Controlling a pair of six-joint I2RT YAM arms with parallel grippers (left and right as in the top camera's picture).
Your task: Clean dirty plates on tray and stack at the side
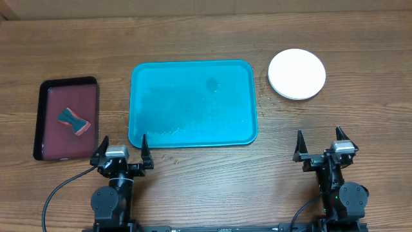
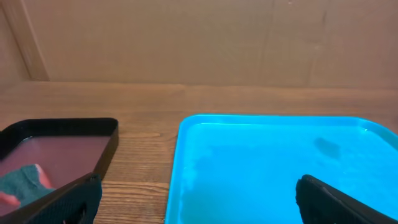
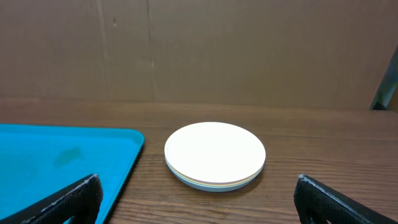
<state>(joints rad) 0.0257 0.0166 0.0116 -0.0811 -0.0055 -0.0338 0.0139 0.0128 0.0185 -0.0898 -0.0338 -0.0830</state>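
The plates (image 1: 297,73) stand in one stack on the table right of the turquoise tray (image 1: 193,103), white plate on top. In the right wrist view the stack (image 3: 215,154) shows a yellow-green and a light blue rim under the white one. The tray holds no plates and has wet streaks; it also shows in the left wrist view (image 2: 280,162) and right wrist view (image 3: 62,162). My left gripper (image 1: 121,151) is open and empty at the tray's near left corner. My right gripper (image 1: 320,147) is open and empty, near the front edge, in front of the stack.
A black-rimmed maroon tray (image 1: 67,119) lies at the left with a teal and red sponge (image 1: 73,120) in it; the tray also shows in the left wrist view (image 2: 56,149). A cardboard wall stands behind the table.
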